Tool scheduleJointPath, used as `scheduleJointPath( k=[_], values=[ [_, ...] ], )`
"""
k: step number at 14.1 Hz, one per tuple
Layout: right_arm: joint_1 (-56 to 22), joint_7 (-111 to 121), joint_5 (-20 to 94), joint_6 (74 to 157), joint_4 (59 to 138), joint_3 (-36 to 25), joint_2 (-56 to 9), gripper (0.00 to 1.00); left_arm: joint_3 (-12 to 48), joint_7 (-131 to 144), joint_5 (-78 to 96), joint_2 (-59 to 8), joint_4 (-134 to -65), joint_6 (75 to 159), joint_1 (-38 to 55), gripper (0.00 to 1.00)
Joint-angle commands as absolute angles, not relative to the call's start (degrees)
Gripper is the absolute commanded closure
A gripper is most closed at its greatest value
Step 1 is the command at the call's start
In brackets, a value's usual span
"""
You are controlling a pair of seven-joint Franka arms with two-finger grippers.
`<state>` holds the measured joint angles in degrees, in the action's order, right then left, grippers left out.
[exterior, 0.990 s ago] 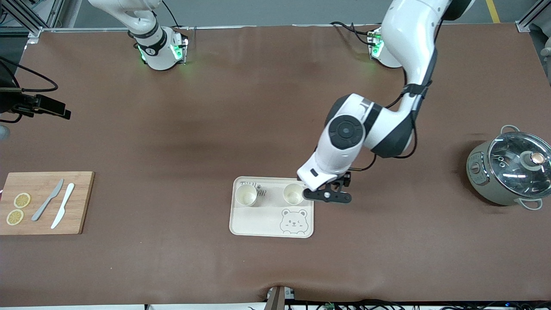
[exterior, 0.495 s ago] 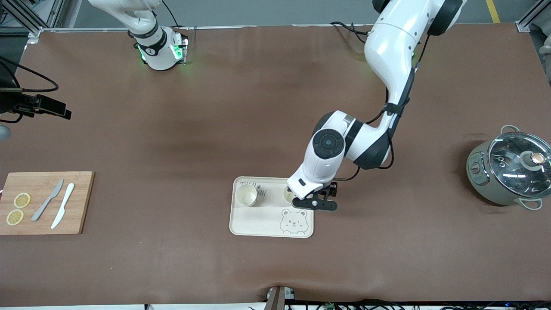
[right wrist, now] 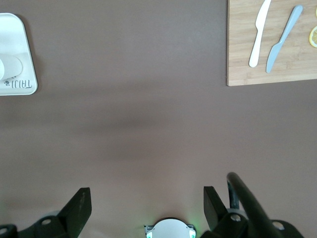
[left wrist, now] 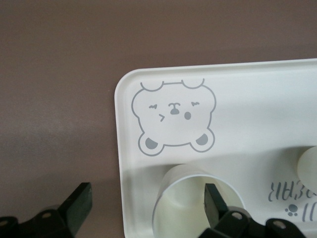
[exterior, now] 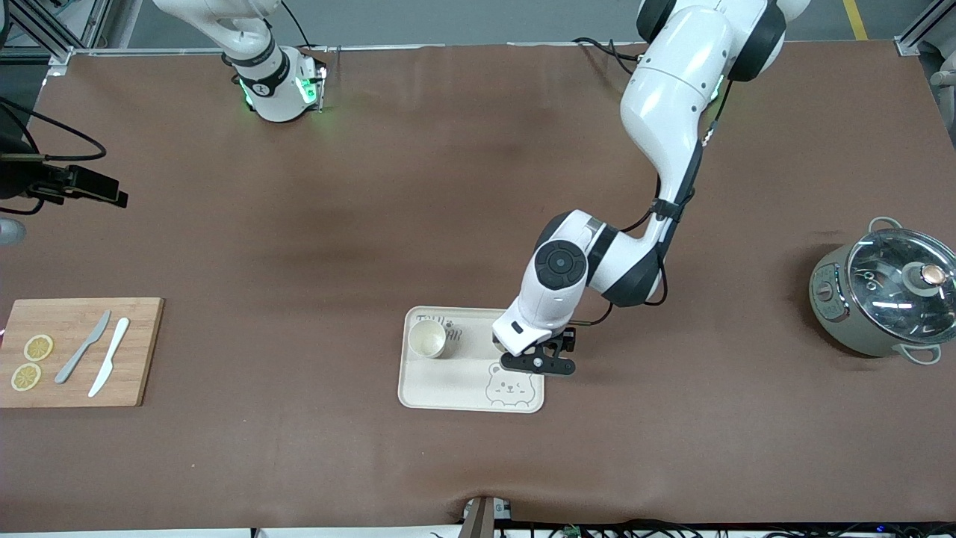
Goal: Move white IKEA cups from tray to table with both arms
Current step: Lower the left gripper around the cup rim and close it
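Note:
Two white cups stand on the cream bear tray. One cup is at the tray's corner toward the right arm's end. The other cup is at the tray's end toward the left arm; in the front view the left hand hides it. My left gripper is open and low over that cup. In the left wrist view one finger is over the cup's opening. The other finger is over the table just off the tray's edge. My right gripper is open and empty, waiting high over the table near its base.
A wooden cutting board with two knives and lemon slices lies at the right arm's end. A grey-green pot with a glass lid stands at the left arm's end. Bare brown table surrounds the tray.
My left gripper has moved from beside the tray's end over the nearby cup, lower, and now hides that cup in the front view. The cups and tray have not moved.

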<state>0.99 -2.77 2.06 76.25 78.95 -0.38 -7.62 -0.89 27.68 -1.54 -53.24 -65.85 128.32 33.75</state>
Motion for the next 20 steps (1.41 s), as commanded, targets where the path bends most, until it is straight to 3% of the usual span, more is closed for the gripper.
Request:
scheduleJointPath(
  k=[1,16,19,20],
  values=[
    [1.0,-2.8,2.9,76.9,78.8,-0.3,-6.9,0.0,-1.4,29.6,-2.3,-54.8,-63.7,128.6,34.4,0.0],
    [0.7,-2.7,3.1,77.0,79.5,-0.3,-6.6,0.0,-1.1,34.7,-2.0,-56.9,-64.3,128.6,35.7,0.0],
    [0.7,-2.7,3.1,77.0,79.2,-0.3,-6.8,0.0,-1.1,34.7,-2.0,-56.8,-64.3,128.5,35.6,0.16],
    [0.6,-2.8,3.1,76.6,79.2,-0.3,-6.7,0.0,-1.1,34.7,-2.0,-56.7,-64.3,128.3,35.6,0.32]
  ],
)
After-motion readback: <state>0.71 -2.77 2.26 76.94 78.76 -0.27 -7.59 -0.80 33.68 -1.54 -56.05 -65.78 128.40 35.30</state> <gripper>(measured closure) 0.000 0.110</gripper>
